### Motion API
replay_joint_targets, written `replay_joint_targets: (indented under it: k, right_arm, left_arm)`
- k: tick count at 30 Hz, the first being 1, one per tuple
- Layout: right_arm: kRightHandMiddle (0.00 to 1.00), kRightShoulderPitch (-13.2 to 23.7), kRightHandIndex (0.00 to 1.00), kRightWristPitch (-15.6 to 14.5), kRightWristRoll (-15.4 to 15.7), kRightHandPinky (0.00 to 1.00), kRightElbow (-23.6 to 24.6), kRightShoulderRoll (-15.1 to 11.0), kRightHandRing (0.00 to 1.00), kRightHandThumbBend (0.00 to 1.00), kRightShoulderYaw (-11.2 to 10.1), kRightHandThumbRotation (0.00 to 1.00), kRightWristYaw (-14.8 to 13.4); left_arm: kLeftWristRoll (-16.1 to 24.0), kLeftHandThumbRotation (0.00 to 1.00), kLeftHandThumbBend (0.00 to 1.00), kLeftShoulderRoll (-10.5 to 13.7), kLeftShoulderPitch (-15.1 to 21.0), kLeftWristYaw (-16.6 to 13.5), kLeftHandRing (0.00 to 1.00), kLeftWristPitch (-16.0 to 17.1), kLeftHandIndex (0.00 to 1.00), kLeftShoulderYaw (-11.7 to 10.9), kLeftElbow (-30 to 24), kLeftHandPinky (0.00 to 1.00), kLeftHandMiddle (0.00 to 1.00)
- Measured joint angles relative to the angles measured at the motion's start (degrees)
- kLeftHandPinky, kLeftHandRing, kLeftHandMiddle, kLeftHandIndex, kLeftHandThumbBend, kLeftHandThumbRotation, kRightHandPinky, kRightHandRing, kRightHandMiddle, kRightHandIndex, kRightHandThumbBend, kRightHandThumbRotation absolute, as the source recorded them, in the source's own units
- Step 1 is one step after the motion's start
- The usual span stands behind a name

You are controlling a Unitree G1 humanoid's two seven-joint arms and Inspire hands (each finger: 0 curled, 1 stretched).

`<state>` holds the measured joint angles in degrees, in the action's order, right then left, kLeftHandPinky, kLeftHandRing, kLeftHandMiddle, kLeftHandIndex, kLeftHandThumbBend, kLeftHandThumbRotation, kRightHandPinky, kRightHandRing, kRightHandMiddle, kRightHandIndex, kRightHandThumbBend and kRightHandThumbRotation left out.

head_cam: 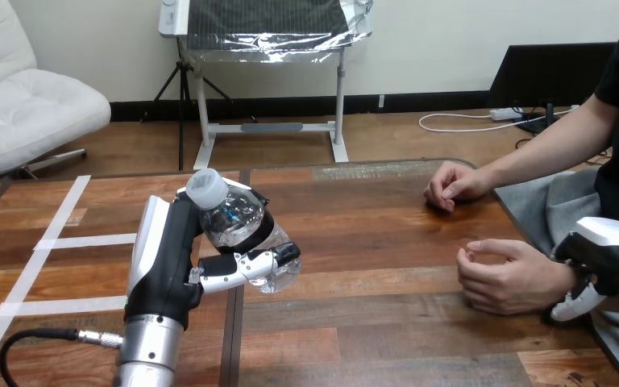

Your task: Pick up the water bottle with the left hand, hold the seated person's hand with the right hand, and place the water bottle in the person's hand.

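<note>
My left hand is shut on a clear water bottle with a white cap, and holds it tilted above the left-middle of the table. Thumb and fingers wrap the bottle's lower body. At the right edge, the person's nearer hand rests loosely curled on the table. My right hand sits at that hand's wrist, with its fingers curled round the near side of the wrist. The person's farther hand lies as a loose fist on the table further back.
White tape strips mark the wooden table at the left. A dark seam runs front to back under the bottle. The table's right edge is close behind the person's nearer hand.
</note>
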<state>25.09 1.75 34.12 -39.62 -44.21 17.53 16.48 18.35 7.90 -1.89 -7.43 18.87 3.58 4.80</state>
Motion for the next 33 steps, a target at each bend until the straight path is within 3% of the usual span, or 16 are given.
replay_joint_targets:
  k: [11,26,33]
  right_arm:
    - [0.46,-2.5,0.5,-0.9,-0.5,0.23,6.5,-0.5,0.34,0.68,-2.1,0.0,0.6]
    - [0.43,-3.4,0.49,-4.8,-0.5,0.22,14.1,-0.8,0.32,0.69,-4.0,0.0,2.0]
    - [0.44,-3.9,0.49,-4.9,-0.6,0.24,16.8,-1.1,0.33,0.7,-5.1,0.0,2.3]
  left_arm:
    - [0.2,0.0,0.59,-0.2,0.9,0.2,0.4,0.0,0.49,0.3,0.0,0.4,0.44]
    - [0.7,0.0,0.6,-1.5,2.6,0.3,0.4,-1.4,0.49,1.4,0.0,0.4,0.43]
    - [1.2,0.0,0.61,-1.7,2.9,0.3,0.4,-2.0,0.49,2.2,0.0,0.4,0.43]
